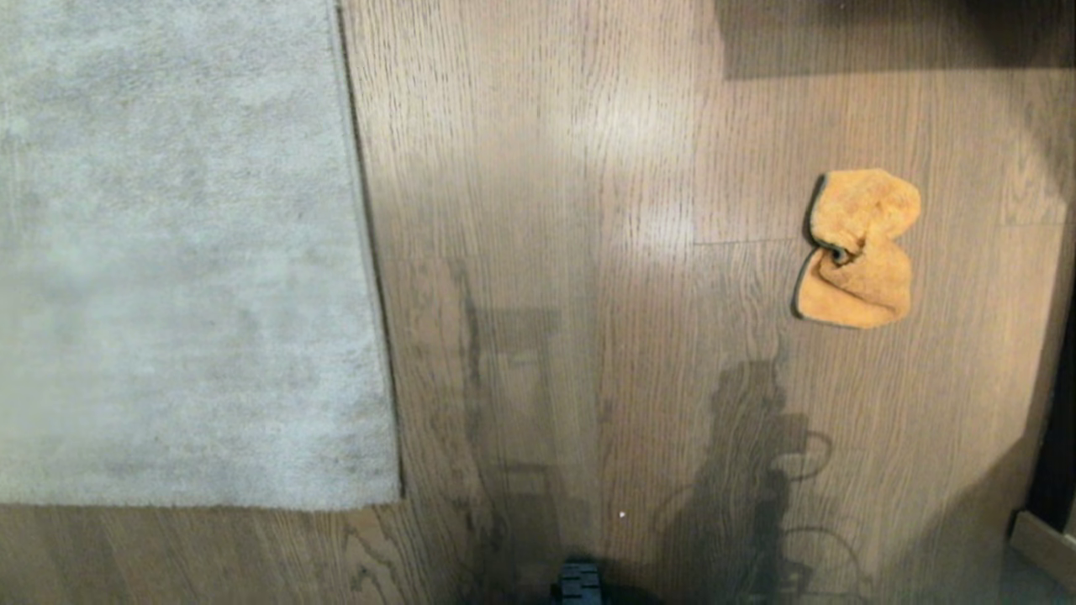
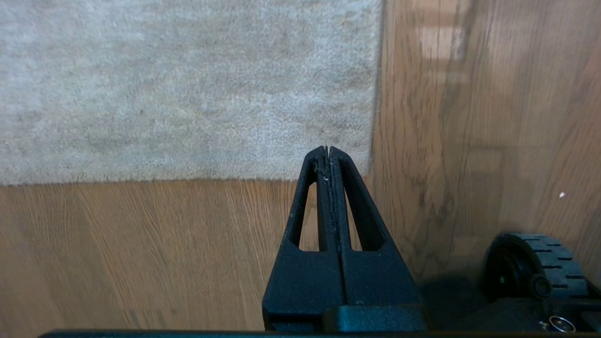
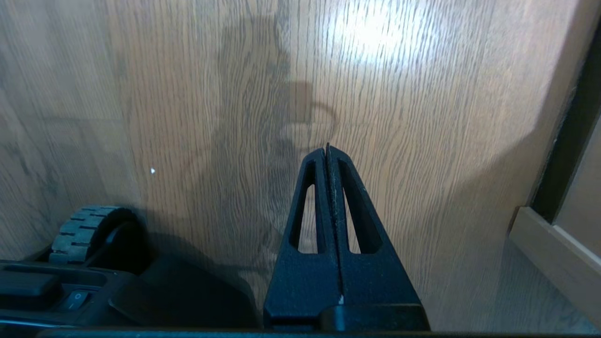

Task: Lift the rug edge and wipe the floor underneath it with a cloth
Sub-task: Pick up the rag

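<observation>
From the head view, the rug [image 1: 168, 252] lies flat on the robot's left with its straight rug edge [image 1: 370, 277] running away from the robot and a corner near the bottom of the view, while the cloth [image 1: 857, 248] sits crumpled on the floor [image 1: 572, 168] well apart on the robot's right; neither arm shows here, only a dark wheel [image 1: 577, 586] of the base at the bottom margin and the robot's shadow on the planks. In the left wrist view, the left hand [image 2: 328, 149] is clenched with its two fingers pressed together and nothing between them, hanging above the planks with its tips lined up over the rug's corner region, the edge just beside it and not touched. In the right wrist view, the right hand [image 3: 327, 148] is likewise clenched on nothing, hanging over bare floor with pale trim [image 3: 554, 256] off to one side; the cloth does not appear in this view. Judged from this, the task stands at its very start: the rug is not yet lifted, the cloth not yet picked up, and both arms look parked. The next move likely calls for the right hand to unclench and reach to the cloth, taking a bunched fold, and for the left hand to unclench low enough to pinch the thin border and raise it, since the edge lies flush against the planks and offers little to catch.
</observation>
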You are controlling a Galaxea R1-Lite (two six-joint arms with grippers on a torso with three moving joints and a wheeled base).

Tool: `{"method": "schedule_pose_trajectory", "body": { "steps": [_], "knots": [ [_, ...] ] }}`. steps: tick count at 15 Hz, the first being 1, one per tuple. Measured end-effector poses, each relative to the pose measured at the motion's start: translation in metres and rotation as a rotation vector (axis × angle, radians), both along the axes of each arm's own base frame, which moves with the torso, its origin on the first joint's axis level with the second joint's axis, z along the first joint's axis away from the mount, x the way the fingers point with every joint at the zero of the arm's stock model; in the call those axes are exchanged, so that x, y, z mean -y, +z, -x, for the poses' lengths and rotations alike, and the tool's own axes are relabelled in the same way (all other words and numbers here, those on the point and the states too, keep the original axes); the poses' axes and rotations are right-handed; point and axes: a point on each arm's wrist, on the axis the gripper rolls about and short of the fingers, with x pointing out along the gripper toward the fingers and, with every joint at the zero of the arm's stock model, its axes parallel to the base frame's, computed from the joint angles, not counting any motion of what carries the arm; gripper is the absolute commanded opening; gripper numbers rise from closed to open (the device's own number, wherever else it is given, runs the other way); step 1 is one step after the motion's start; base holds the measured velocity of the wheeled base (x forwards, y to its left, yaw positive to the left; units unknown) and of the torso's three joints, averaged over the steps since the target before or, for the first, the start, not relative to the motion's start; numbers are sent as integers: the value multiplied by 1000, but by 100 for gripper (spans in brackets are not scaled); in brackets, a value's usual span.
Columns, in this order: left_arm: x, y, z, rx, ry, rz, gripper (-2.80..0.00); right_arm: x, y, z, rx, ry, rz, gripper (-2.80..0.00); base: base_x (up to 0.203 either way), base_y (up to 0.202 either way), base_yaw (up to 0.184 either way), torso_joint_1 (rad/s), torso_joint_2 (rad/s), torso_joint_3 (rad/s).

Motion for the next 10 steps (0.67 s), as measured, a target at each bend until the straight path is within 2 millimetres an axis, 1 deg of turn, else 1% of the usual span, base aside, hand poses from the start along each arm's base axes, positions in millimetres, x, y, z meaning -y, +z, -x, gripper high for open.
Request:
{"method": "schedule_pose_trajectory", "body": {
  "steps": [3,10],
  "knots": [
    [0,0,0,0,1,0,-280,0,0,0,0,0,0,-280,0,0,0,3,2,-69],
    [0,0,0,0,0,0,-280,0,0,0,-1,0,0,-280,0,0,0,0,0,0]
  ]
}}
